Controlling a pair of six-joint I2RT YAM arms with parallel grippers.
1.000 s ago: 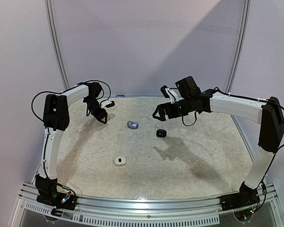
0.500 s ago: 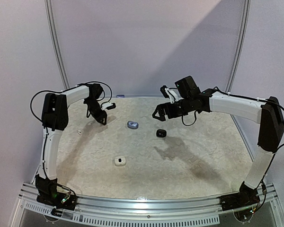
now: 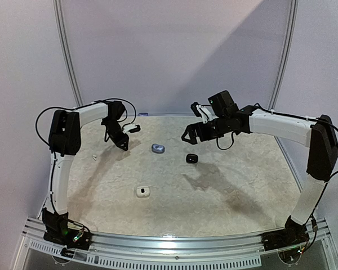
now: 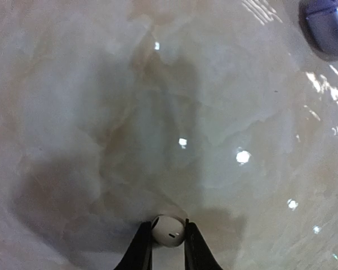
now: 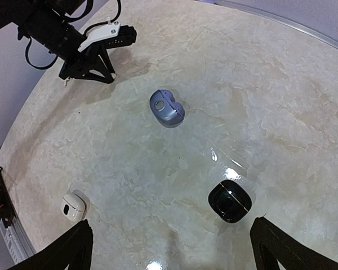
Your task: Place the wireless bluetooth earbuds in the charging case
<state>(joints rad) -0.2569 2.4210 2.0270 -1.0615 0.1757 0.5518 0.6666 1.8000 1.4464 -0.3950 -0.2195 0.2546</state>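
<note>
Three lie apart on the bench point(image 3: 231, 197): one blue-grey case point(image 3: 158, 148), one black case point(image 3: 192, 158), one white case point(image 3: 143, 191). The left claw point(image 3: 124, 145) pinches one white earbud point(image 4: 168, 230); the right claw point(image 5: 172, 250) gapes wide.

The grey-blue case point(image 4: 328, 25) is cut off by the left wrist view's top-right corner.

A pale beige, marble-patterned desk point(image 3: 225, 197) with a straight far edge fills the lower part of the top view. Its glossy surface carries small bright glints of light point(image 4: 183, 142) and soft grey shadows point(image 3: 214, 180). A ribbed silver metal rail point(image 3: 174, 243) runs along its near edge. Behind it stands a plain lilac-white wall point(image 3: 174, 50), darker across the upper right. Two thin grey curved tubes point(image 3: 67, 56) rise from the desk's far corners.
</note>
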